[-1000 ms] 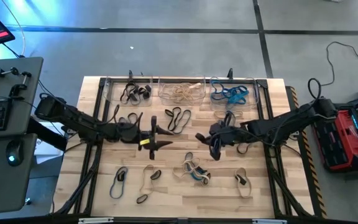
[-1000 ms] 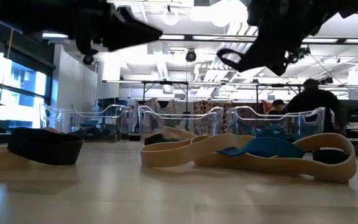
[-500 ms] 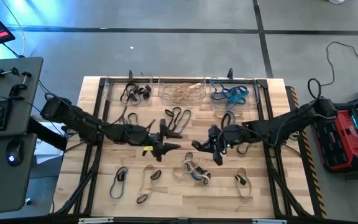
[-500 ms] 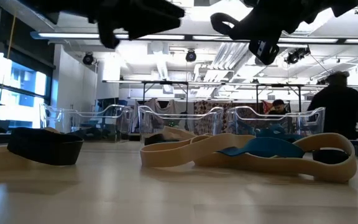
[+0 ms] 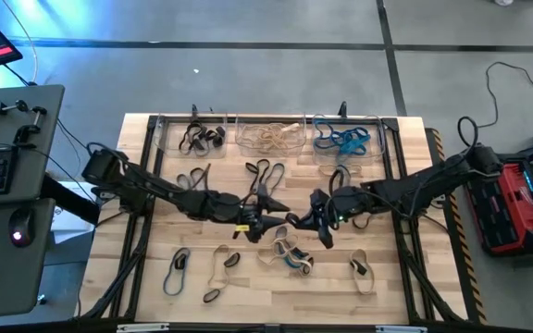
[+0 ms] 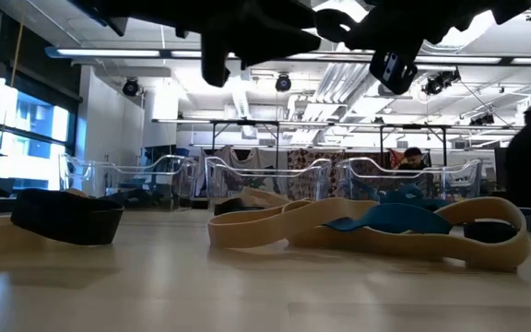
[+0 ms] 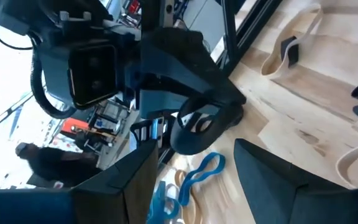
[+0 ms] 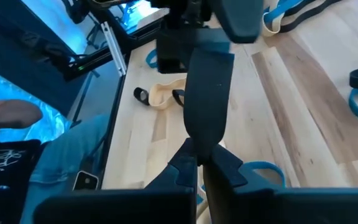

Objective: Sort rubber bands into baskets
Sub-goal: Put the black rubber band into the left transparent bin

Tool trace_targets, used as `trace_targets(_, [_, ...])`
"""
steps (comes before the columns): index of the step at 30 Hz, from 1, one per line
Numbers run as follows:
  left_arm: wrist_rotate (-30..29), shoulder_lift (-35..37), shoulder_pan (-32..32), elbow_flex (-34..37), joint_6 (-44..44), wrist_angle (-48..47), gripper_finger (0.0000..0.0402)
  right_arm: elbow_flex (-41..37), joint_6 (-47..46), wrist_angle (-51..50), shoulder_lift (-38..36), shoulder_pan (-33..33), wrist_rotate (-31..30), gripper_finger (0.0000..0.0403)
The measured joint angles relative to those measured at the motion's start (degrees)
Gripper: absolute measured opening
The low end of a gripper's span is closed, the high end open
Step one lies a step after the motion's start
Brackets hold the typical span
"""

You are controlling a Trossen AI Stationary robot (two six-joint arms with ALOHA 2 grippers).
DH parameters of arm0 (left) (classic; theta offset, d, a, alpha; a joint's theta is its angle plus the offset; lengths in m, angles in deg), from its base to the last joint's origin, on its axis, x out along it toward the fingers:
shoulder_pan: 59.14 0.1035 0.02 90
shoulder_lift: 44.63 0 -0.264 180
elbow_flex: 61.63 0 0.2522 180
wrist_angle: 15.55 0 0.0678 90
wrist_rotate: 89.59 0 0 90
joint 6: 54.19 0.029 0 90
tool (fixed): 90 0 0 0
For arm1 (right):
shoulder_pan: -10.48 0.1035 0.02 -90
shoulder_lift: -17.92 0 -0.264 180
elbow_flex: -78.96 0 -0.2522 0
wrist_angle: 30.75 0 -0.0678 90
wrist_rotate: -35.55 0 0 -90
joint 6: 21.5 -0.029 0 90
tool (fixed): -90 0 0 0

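Nearest the front edge of the table several bands lie loose and untouched: a tan and blue pile, a tan band to its right, and more loops to its left, all well inside the edge with bare wood between them. Above the pile, the change is in the left arm: over the last second it has stretched across the middle, so the left gripper, fingers spread wide in its wrist view, now sits just beside the right gripper, which has also moved a little and turned. The right gripper's fingers are pressed together, and they seem to pinch a dark band hanging in front of the left gripper's open jaws. This looks like a handover, so that the left arm can carry the band to the black basket on its side. Room is tight here, with the two wrists nearly touching. Farther back, black loops rest on open wood, and along the far edge stand the baskets, holding black, tan and blue bands from left to right, with a clear run to them
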Motion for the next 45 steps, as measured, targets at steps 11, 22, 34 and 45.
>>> trace_targets(11, [3.45, -1.78, -0.49, -1.71, 2.13, 0.10, 0.0161, 0.00, -1.35, 0.65, 0.01, 1.04, 0.16, 0.0000])
trace_targets(22, [2.17, -1.78, -1.81, -1.71, 3.01, -0.10, 0.0008, 0.00, -1.35, -0.33, 0.01, 1.04, 0.74, 0.0014])
trace_targets(34, [-9.78, 2.59, -0.16, -1.74, -9.42, -9.73, 0.0002, 0.00, 0.10, -10.31, 0.01, 0.89, -7.28, 0.0145])
trace_targets(45, [-12.60, 19.02, 11.24, -1.76, -34.75, -43.37, 0.0001, 0.00, -0.03, -17.61, 0.01, 0.89, -15.27, 0.0117])
